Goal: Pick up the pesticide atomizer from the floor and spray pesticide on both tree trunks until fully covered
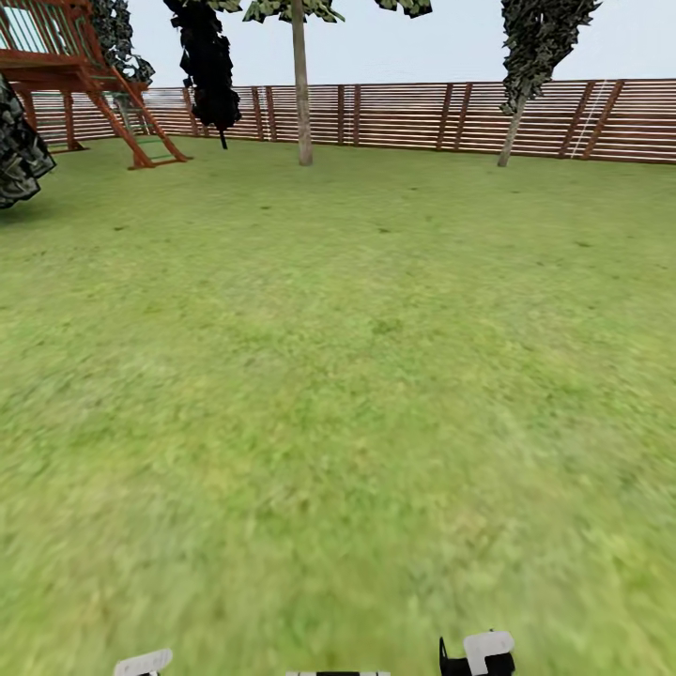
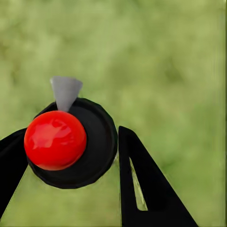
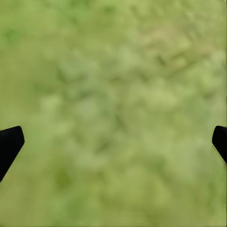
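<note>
Landmark: the brown slat fence (image 1: 404, 115) runs across the far edge of the lawn (image 1: 338, 376).
Tree trunk: one straight grey-brown tree trunk (image 1: 300, 89) stands just in front of the fence, left of its middle.
Small tree: a thin-trunked small tree (image 1: 530, 66) with dark foliage leans in front of the fence, further to the right.
Play frame: a red-brown wooden play frame (image 1: 84, 84) stands at the fence's left end.
Atomizer: the pesticide atomizer (image 2: 71, 142) shows in the left wrist view as a black round body with a shiny red cap and a small grey cone nozzle; it is well apart from the fence, over blurred grass.
Left gripper: the left gripper (image 2: 71, 156) pinches the atomizer, one black finger touching each side of the round body.
Right gripper: the right gripper (image 3: 113, 142) is spread wide, its two black tips at opposite edges with bare grass between them.
</note>
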